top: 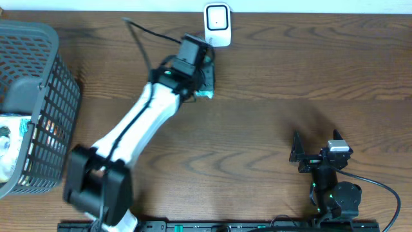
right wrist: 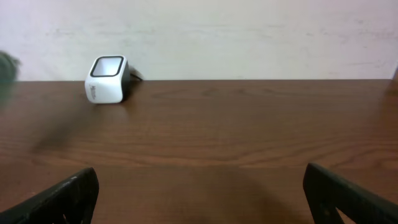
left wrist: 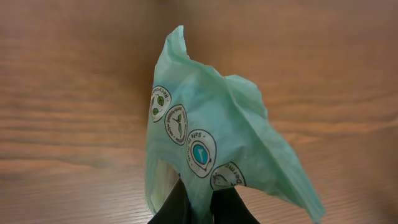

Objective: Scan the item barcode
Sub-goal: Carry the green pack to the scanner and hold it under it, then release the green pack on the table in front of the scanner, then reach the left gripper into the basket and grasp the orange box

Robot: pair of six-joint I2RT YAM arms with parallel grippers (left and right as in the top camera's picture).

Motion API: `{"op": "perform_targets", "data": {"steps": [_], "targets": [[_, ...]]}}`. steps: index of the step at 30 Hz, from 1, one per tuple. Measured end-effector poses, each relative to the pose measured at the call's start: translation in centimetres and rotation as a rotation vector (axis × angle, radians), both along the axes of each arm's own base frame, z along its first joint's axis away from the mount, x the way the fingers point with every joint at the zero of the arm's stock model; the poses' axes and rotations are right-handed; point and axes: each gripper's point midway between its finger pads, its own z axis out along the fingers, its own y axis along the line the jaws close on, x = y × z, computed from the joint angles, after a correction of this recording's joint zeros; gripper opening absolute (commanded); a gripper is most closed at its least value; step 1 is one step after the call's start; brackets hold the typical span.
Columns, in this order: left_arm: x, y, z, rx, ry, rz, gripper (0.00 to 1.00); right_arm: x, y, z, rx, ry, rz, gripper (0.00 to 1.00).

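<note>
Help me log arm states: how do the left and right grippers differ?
The left gripper is shut on a green packet; the right gripper is open and empty. The left gripper reaches out near the white scanner; the right gripper sits far from it. Both are black.

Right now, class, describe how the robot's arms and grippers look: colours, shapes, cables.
The left arm has a long white link, black joints and a black cable along it; the left gripper is black. The right arm is black, with a pale camera block and a looping black cable; the right gripper has flat black fingers.
</note>
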Motion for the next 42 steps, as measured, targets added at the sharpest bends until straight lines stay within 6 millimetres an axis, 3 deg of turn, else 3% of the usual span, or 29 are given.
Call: {"op": "perform_targets", "data": {"steps": [4,6,7,14,16,19,22,26,28,29,33,35,36,37,40,42], "targets": [[0.0,-1.2,-2.4,0.019,0.029,-0.022,0.17,0.0,0.0,0.0,0.0,0.001,0.0,0.99],[0.0,-1.7,-2.5,0.019,0.023,-0.035,0.4,0.0,0.0,0.0,0.0,0.001,0.0,0.99],[0.0,-2.0,-2.4,0.016,0.014,-0.041,0.42,0.0,0.0,0.0,0.0,0.001,0.0,0.99],[0.2,-2.5,-2.0,0.008,-0.007,-0.044,0.42,0.0,0.0,0.0,0.0,0.001,0.0,0.99],[0.4,-2.2,-1.7,0.007,-0.013,-0.041,0.51,0.0,0.0,0.0,0.0,0.001,0.0,0.99],[0.9,-1.0,0.7,0.003,-0.067,-0.041,0.66,0.0,0.0,0.0,0.0,0.001,0.0,0.99],[1.4,1.6,6.0,-0.011,-0.185,-0.028,0.68,0.0,0.0,0.0,0.0,0.001,0.0,0.99],[0.8,7.2,15.0,-0.012,-0.397,0.02,0.77,0.0,0.0,0.0,0.0,0.001,0.0,0.99],[0.0,10.9,19.2,0.005,-0.503,0.078,0.82,0.0,0.0,0.0,0.0,0.001,0.0,0.99],[-0.7,13.7,21.6,0.019,-0.566,0.137,0.83,0.0,0.0,0.0,0.0,0.0,0.0,0.99],[-3.7,24.0,27.7,0.132,-0.736,0.405,0.83,0.0,0.0,0.0,0.0,0.001,0.0,0.99],[-5.7,29.2,29.6,0.206,-0.788,0.557,0.85,0.0,0.0,0.0,0.0,0.0,0.0,0.99],[-6.8,31.8,30.3,0.25,-0.801,0.64,0.97,0.0,0.0,0.0,0.0,0.0,0.0,0.99],[-7.9,34.2,30.6,0.292,-0.803,0.708,0.99,0.0,0.0,0.0,0.0,0.001,0.0,0.99],[-10.9,40.6,30.1,0.388,-0.758,0.908,0.98,0.0,0.0,0.0,0.0,0.001,0.0,0.99],[-11.9,43.2,28.6,0.418,-0.693,0.982,0.98,0.0,0.0,0.0,0.0,0.001,0.0,0.99]]}}
